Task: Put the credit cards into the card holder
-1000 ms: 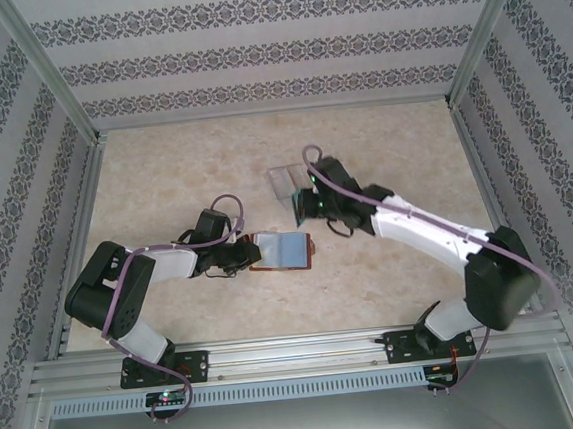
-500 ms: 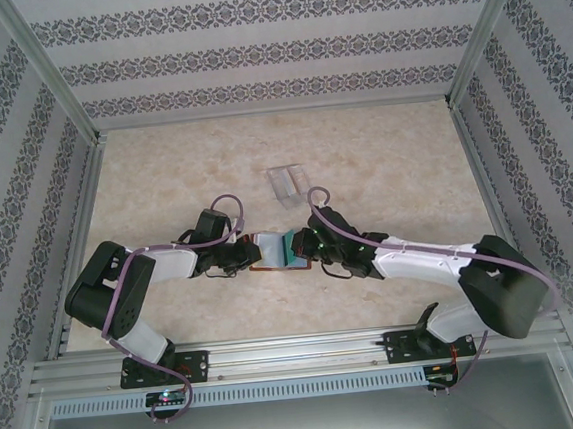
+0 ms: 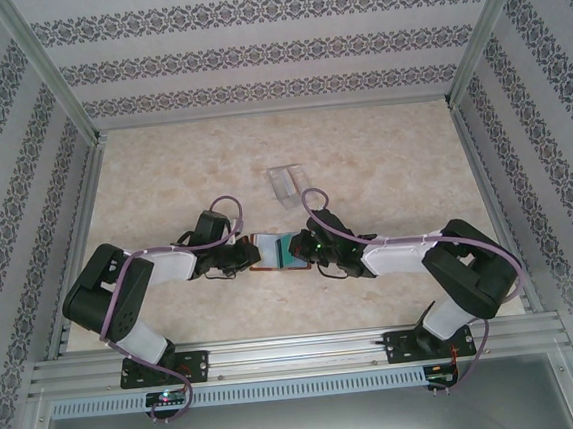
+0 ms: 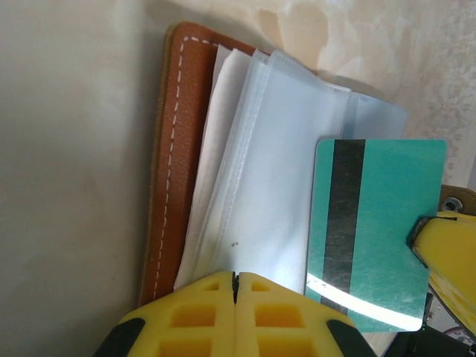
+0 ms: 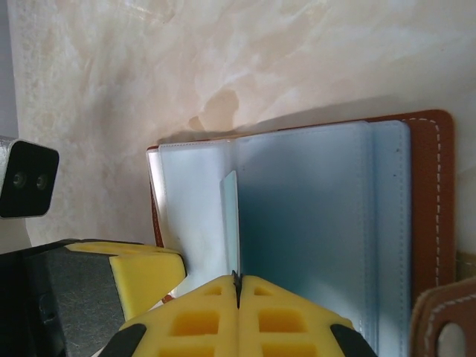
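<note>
The card holder (image 3: 265, 248) lies open on the table, a reddish-brown cover (image 4: 169, 156) with clear sleeves (image 4: 260, 171) fanned up. My left gripper (image 4: 235, 277) is shut on the near edge of one sleeve. A teal credit card (image 4: 375, 223) with a black stripe hangs over the holder's right part, pinched by my right gripper (image 5: 238, 280), which is shut on it. From the right wrist the card (image 5: 231, 223) shows edge-on above the sleeves (image 5: 320, 223). In the top view the two grippers, left (image 3: 249, 253) and right (image 3: 303, 245), face each other across the holder.
A clear plastic case (image 3: 286, 182) lies on the table just beyond the holder. The holder's clasp tab (image 5: 446, 320) sticks out at its right side. Metal posts and patterned walls fence the marbled table (image 3: 183, 173).
My right arm has swung from the clear case down and left to the card holder, carrying the teal card over the sleeves. The left gripper has stayed put on the holder.
</note>
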Controlling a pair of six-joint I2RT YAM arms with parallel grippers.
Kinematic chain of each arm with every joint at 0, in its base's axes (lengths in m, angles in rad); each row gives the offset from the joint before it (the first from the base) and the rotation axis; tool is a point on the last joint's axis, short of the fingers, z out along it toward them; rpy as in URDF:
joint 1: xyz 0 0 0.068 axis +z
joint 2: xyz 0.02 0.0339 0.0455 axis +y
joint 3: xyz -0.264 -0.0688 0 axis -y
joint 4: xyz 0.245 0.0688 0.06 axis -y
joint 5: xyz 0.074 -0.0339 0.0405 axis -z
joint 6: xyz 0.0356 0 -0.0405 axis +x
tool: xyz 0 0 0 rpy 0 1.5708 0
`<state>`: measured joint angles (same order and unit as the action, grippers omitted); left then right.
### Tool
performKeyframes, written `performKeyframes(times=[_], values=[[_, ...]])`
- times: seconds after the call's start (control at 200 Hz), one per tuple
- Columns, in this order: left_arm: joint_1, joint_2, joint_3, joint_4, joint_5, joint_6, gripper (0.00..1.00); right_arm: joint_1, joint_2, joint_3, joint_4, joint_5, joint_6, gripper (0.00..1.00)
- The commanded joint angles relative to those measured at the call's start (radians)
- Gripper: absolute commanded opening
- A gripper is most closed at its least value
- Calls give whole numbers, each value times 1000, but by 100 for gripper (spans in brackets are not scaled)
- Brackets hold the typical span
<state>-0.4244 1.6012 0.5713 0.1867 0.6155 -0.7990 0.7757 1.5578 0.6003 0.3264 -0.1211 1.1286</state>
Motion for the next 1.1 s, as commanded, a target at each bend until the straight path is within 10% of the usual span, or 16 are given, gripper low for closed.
performKeyframes(times=[0.0, 1.094], values=[[-12, -7, -30, -83, -45, -11, 0, -7, -28, -25, 5, 15, 19, 0], [-14, -13, -42, -81, -49, -19, 0, -88, 45, -59, 129, -67, 41, 0]])
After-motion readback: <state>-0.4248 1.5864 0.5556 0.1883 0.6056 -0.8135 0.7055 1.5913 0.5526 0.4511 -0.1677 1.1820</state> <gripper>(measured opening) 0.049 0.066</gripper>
